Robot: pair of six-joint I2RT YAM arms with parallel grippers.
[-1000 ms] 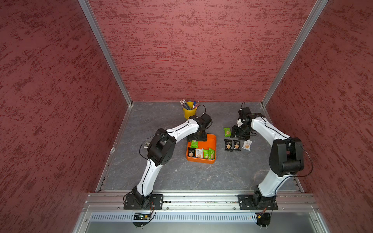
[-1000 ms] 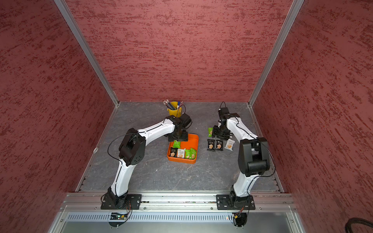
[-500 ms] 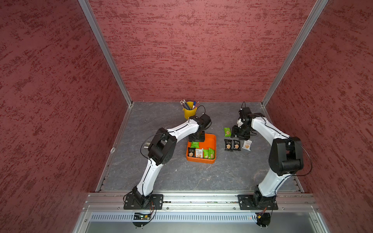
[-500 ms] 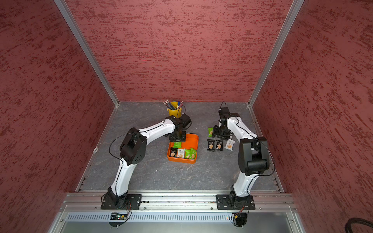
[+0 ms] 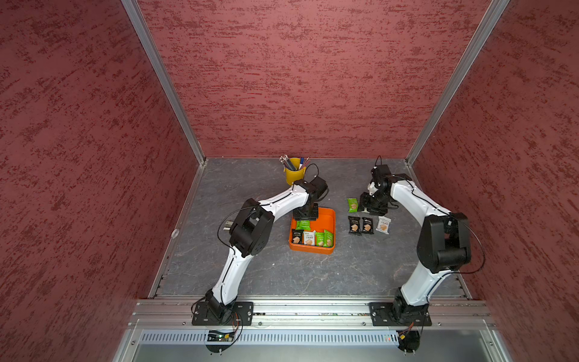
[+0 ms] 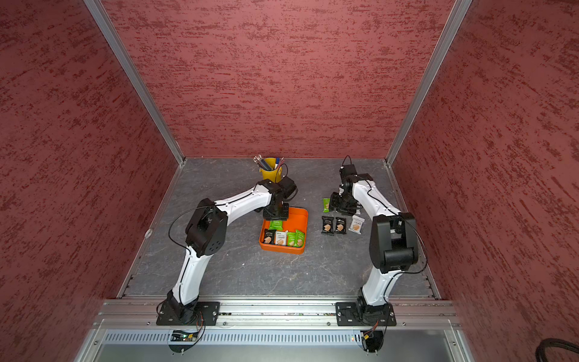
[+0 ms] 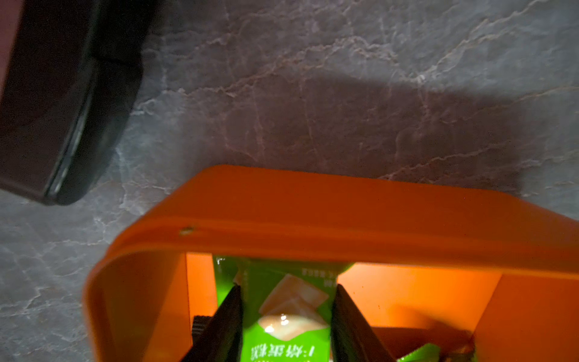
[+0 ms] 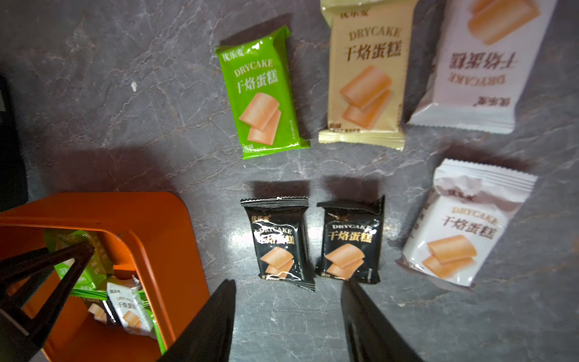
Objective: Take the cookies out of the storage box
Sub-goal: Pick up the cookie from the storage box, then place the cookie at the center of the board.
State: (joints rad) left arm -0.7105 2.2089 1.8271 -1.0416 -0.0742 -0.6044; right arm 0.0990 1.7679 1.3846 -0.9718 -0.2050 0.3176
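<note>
We noted left gripper (image 7: 286, 290) pinched on green packet (image 7: 291, 313) inside box (image 7: 313, 219), by far wall. Right gripper (image 8: 289, 282) half-open, empty, over packets (image 8: 351, 241) right of box. We judged: lift straight, clear wall, then carry right; wrapper slick, keep squeeze.

Red textured walls (image 5: 297, 78), grey marbled floor (image 5: 297, 275), aluminium corner posts (image 5: 164, 81).

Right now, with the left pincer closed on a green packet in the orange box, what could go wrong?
The left pincer pinches the green packet by its wrapper sides; it may slide out during lifting.
The packet lies close to the orange box wall, so lifting could snag the rim and drag the box.
</note>
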